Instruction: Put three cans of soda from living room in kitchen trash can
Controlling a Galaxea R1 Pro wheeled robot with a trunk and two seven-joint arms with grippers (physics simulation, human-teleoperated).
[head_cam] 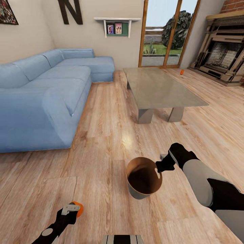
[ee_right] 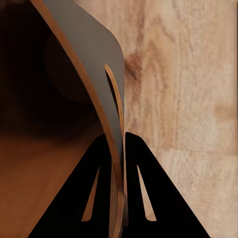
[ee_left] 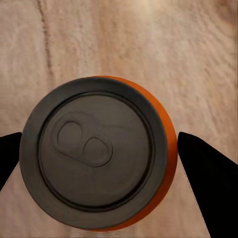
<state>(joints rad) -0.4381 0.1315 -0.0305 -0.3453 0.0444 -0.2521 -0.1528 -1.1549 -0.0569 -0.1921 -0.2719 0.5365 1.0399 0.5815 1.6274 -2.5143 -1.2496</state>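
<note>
Your right tool (head_cam: 159,166) is clamped on the rim of the tash can (head_cam: 144,179): in the right wrist view its two fingers (ee_right: 101,191) pinch the thin wall, one inside the brown interior and one against the grey outside. The bin hangs tilted above the plank floor (head_cam: 108,135), near the centre of the head view, its mouth turned toward you.

Your left tool (head_cam: 73,210) sits at the near left, gripping an orange can of soda (head_cam: 79,208). The left wrist view looks straight down on the can's (ee_left: 96,153) grey top and pull tab, a dark finger (ee_left: 210,183) at each side.

A second orange can (head_cam: 182,72) stands on the floor far off, just past the right far corner of the low grey worktop (head_cam: 159,89), well apart from both tools. The blue sofa (head_cam: 44,91) fills the left side.
</note>
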